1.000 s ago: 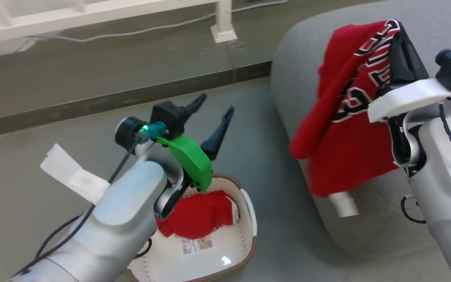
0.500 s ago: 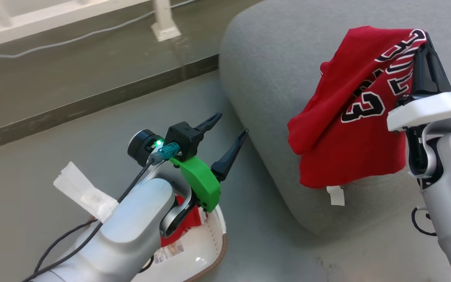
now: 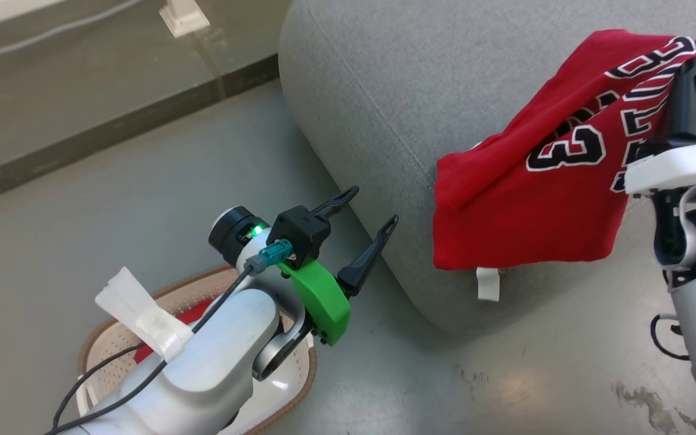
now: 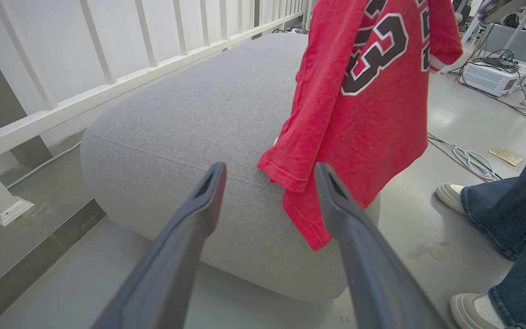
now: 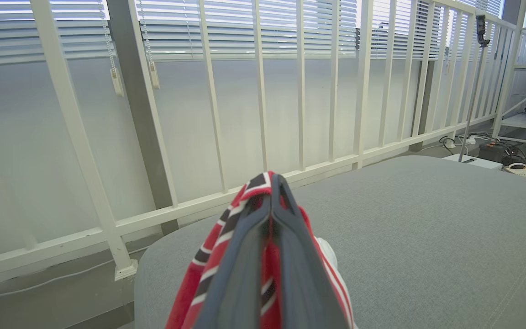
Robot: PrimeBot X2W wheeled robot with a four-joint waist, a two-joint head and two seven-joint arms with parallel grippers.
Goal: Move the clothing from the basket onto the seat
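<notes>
My right gripper (image 3: 689, 66) is shut on the lettered part of the red jersey (image 3: 529, 199), which hangs from it with black numerals showing. The jersey dangles over the near edge of the grey seat (image 3: 396, 90), its hem close to the cushion. In the right wrist view the shut fingers (image 5: 272, 183) pinch red cloth with black-and-white lettering above the seat (image 5: 427, 228). My left gripper (image 3: 376, 204) is open and holds nothing, beside the seat's corner above the floor. The cream basket (image 3: 106, 329) lies under my left arm, with a bit of plain red garment (image 3: 194, 311) showing inside.
A person's jeans and shoes (image 4: 509, 205) stand on the floor right of the seat, near cables (image 4: 468, 160). A white railing (image 5: 263, 91) runs behind the seat, its post base (image 3: 183, 15) on a raised step edged by a dark strip (image 3: 112, 130).
The head view has swung toward the seat, so the basket now sits at the lower left. The right gripper still holds the jersey, which hangs lower by the cushion. The left gripper stays open.
</notes>
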